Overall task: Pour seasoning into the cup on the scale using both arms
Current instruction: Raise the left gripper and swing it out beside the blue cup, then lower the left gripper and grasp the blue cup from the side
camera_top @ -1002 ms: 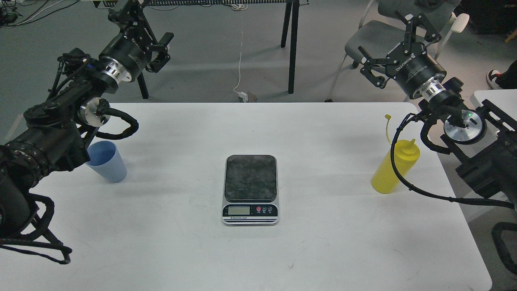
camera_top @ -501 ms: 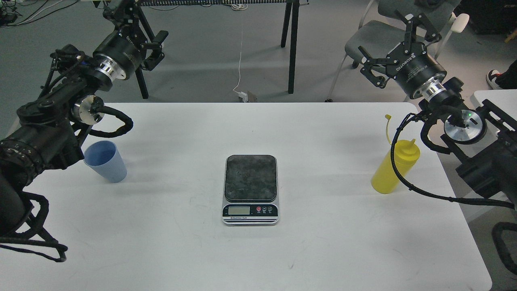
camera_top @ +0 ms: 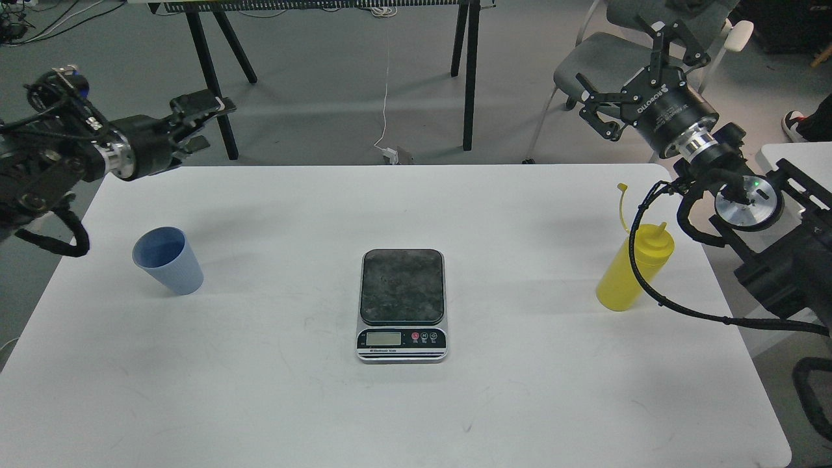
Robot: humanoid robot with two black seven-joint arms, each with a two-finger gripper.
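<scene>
Pincers, left (camera_top: 203,112) indistinct and right (camera_top: 640,62) spread empty: you bring the left around the cup (camera_top: 168,260), gripping mid-wall, before setting it on the scale (camera_top: 403,303).

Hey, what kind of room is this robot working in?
Likely a lab or office workspace: a plain white table, grey floor with loose cables, and a grey chair behind.

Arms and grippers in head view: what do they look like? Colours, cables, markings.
Both arms are black with silver joint rings and looped black corrugated cable conduits. The right gripper has a cylindrical black body with white ROBOTIQ lettering and skeletal linkage fingers; a green LED glows on a round silver wrist disc. The left gripper is black, seen side-on, its markings unreadable.
</scene>
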